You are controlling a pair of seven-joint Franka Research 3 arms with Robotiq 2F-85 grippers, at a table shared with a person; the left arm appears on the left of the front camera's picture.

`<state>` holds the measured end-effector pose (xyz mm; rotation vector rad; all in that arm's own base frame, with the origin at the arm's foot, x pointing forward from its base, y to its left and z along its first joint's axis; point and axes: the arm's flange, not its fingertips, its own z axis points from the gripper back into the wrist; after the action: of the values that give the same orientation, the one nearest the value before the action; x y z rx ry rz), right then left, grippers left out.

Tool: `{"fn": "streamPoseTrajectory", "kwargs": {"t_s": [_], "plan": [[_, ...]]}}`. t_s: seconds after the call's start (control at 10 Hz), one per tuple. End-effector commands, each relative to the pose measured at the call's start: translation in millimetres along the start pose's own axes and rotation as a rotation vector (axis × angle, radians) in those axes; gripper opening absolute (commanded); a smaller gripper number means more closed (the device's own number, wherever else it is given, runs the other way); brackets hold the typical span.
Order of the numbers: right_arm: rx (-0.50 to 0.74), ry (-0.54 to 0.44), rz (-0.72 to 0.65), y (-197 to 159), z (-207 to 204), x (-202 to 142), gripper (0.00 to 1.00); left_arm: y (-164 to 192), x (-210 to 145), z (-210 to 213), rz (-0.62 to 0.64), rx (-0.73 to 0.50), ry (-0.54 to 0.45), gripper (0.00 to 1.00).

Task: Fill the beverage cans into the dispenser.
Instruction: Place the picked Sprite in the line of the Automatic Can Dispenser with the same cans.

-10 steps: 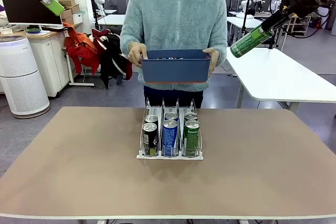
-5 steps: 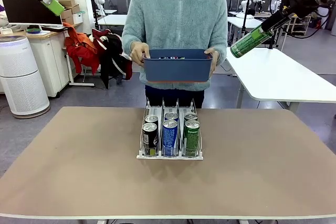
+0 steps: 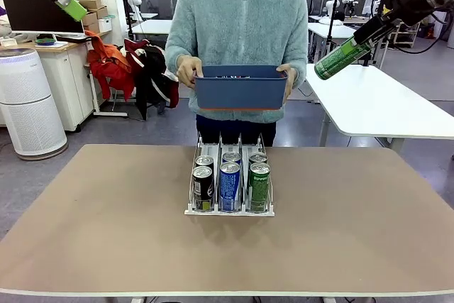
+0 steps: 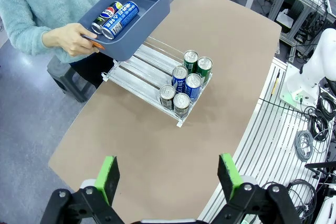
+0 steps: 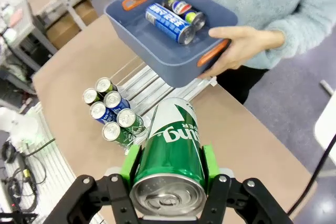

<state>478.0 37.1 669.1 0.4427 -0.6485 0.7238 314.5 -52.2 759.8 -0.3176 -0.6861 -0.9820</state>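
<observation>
Between the pads [image 5: 130, 165] of the right gripper [image 5: 170, 165]: green can [image 5: 173, 140], pinched round its middle.
Far below it: dispenser [image 5: 140, 81], six cans [image 5: 111, 100] at front.
Handling: thin-walled, slick, dentable; grip mid-body.
Left gripper [image 4: 170, 177]: spread, empty.

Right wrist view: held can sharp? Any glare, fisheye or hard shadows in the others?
Right wrist view: the green aluminium can in the right gripper is sharp, print legible, mild sheen on its silver top, no blown glare. Left wrist view: the brown table looks slightly bowed at its edges, wide-angle. Front view: even light, no hard shadow beside the clear-plastic dispenser.
</observation>
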Motion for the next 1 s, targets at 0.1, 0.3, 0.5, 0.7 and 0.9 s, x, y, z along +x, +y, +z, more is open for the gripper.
{"fn": "streamPoseTrajectory", "kwargs": {"t_s": [0.1,0.3,0.5,0.7,0.9], "plan": [[-0.157,0.004,-0.109,37,-1,-18,0.58,0,-1,0,-0.003,0.004,0.009,1.00],[-0.196,0.054,-0.169,44,-8,-30,0.58,0,-1,0,-0.003,0.004,0.009,1.00],[-0.170,0.118,-0.207,50,-19,-45,0.58,0,-1,0,-0.003,0.004,0.009,1.00],[-0.126,0.165,-0.249,60,-37,-61,0.58,0,-1,0,-0.003,0.004,0.009,1.00],[-0.069,0.166,-0.254,65,-54,-71,0.58,0,-1,0,-0.003,0.004,0.009,1.00]]}}
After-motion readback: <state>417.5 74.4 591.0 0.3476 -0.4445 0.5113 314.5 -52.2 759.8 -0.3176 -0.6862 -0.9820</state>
